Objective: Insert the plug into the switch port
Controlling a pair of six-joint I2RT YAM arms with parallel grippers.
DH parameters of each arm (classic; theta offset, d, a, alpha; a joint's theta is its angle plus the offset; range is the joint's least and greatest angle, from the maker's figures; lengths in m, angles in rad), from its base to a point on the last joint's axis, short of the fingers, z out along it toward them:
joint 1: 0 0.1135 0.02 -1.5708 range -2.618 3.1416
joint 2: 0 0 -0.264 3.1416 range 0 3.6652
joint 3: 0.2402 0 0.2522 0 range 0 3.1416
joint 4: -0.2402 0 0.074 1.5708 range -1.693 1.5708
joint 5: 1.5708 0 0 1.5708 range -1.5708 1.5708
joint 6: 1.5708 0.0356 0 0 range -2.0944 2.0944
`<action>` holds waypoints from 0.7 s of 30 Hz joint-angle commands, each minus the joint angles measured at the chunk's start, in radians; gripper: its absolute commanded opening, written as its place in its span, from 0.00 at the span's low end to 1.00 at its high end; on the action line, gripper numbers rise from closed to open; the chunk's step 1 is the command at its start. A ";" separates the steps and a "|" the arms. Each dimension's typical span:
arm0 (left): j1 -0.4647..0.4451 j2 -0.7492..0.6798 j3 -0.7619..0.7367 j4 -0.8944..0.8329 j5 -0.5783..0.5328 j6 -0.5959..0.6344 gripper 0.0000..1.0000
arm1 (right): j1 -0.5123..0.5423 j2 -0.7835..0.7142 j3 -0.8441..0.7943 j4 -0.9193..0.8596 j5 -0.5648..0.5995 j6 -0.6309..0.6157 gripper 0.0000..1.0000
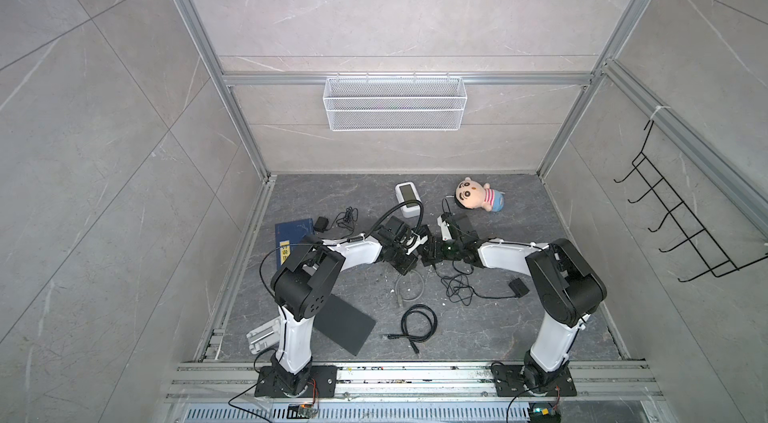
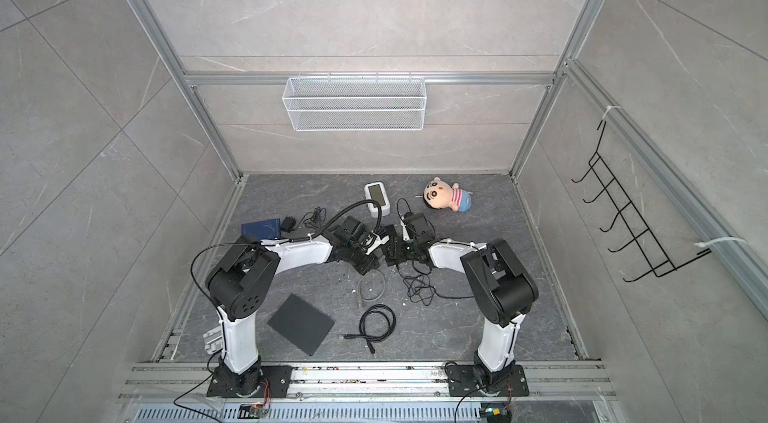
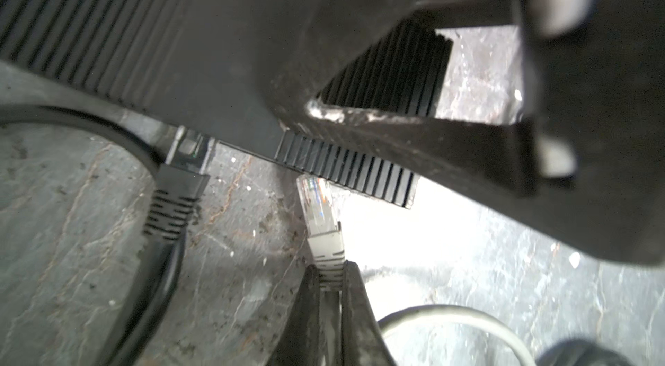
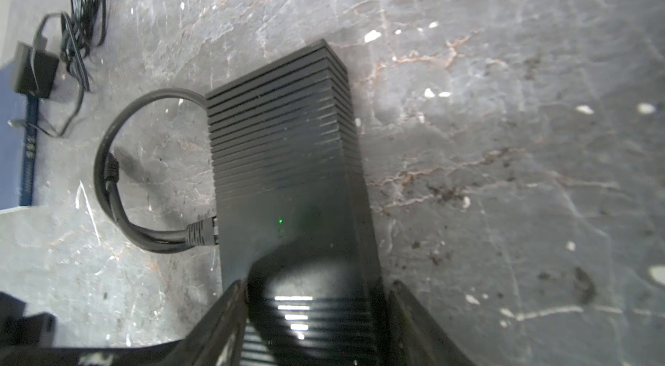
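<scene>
The plug point(image 3: 316, 202) is a clear connector with a grey boot on a grey cable point(image 1: 409, 290). My left gripper point(image 3: 330, 269) is shut on the boot, and the plug's tip lies close against the ribbed edge of the switch point(image 3: 180, 40). The switch is a long black ribbed box point(image 4: 284, 152) with a small green light. A black cable point(image 3: 187, 152) sits plugged into one of its ports. My right gripper point(image 4: 318, 287) clamps the switch's near end, one finger on each side. In both top views the two grippers meet mid-table point(image 1: 415, 244) point(image 2: 395, 248), hiding most of the switch.
A coiled black cable point(image 1: 417, 327) and a dark pad point(image 1: 340, 325) lie towards the front. A blue book point(image 1: 291, 234) and an adapter point(image 1: 321, 224) lie left. A white device point(image 1: 407, 196) and a plush doll point(image 1: 478, 194) sit behind. Another adapter with tangled wire point(image 1: 517, 288) lies right.
</scene>
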 commanded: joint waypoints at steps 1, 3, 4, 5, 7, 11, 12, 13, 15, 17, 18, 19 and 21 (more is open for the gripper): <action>0.005 -0.032 0.053 -0.023 0.046 0.101 0.00 | 0.039 0.046 -0.036 -0.070 -0.020 -0.048 0.63; 0.014 -0.039 0.059 -0.045 0.036 0.121 0.00 | 0.039 0.044 -0.042 -0.055 -0.023 -0.063 0.63; 0.016 -0.039 0.063 -0.054 0.032 0.128 0.01 | 0.039 0.042 -0.049 -0.034 -0.030 -0.065 0.63; 0.016 -0.038 0.066 -0.060 0.026 0.130 0.01 | 0.038 0.039 -0.056 -0.014 -0.040 -0.064 0.63; 0.016 -0.036 0.072 -0.054 0.016 0.128 0.01 | 0.039 0.038 -0.060 0.009 -0.061 -0.055 0.63; 0.016 -0.028 0.068 -0.007 0.011 0.100 0.01 | 0.039 0.051 -0.066 0.049 -0.120 -0.027 0.63; 0.016 -0.026 0.068 0.000 0.013 0.100 0.01 | 0.039 0.054 -0.068 0.059 -0.135 -0.027 0.63; 0.016 -0.023 0.069 0.001 0.018 0.102 0.01 | 0.039 0.054 -0.069 0.061 -0.140 -0.028 0.63; 0.017 -0.022 0.070 0.002 0.030 0.106 0.01 | 0.039 0.046 -0.078 0.068 -0.138 -0.040 0.63; 0.020 -0.025 0.070 0.010 0.060 0.108 0.01 | 0.039 0.034 -0.100 0.105 -0.151 -0.047 0.63; 0.023 -0.025 0.072 0.016 0.071 0.106 0.01 | 0.039 0.029 -0.113 0.134 -0.166 -0.048 0.63; 0.025 -0.025 0.076 0.016 0.077 0.105 0.01 | 0.041 0.025 -0.125 0.159 -0.178 -0.047 0.62; 0.024 -0.021 0.093 0.003 0.075 0.115 0.01 | 0.041 0.021 -0.140 0.194 -0.202 -0.042 0.62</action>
